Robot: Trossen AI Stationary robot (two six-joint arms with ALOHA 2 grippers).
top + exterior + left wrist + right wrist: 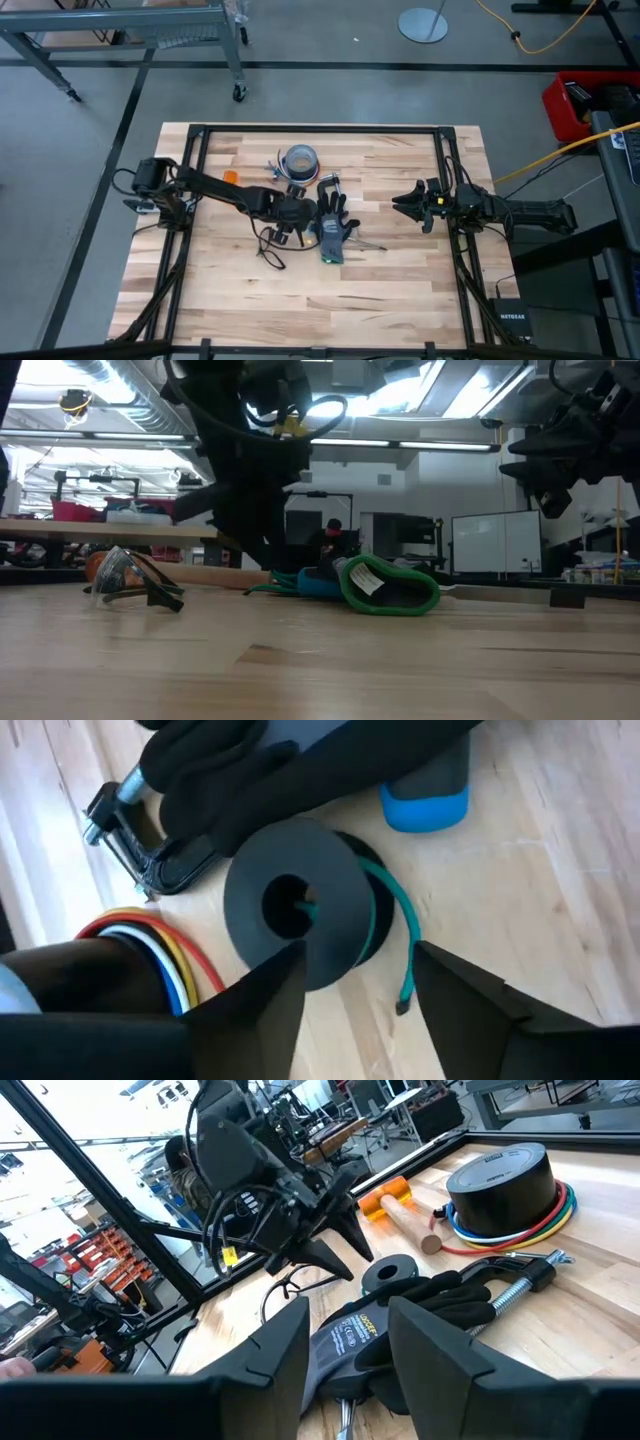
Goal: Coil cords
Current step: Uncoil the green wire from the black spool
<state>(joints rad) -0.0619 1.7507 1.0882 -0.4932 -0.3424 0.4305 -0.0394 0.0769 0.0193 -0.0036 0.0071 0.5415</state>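
Left gripper (pixel 355 985) low over table centre, arm reaching in from the left edge, fingers (pixel 265 1000) part open over the cord's free end beside the black spool (pixel 300 905), not touching it. Teal cord (pixel 400 935) wound on spool, free end trailing on the wood. Safety glasses with dark arms, just beside the gripper toward the table's near edge. One work glove (pixel 333 232) against the spool. One C-clamp (pixel 331 185), one tape roll (pixel 300 160) on coloured wire coils beyond. Right gripper (pixel 402 203) well apart toward the right edge, raised, fingers spread, empty.
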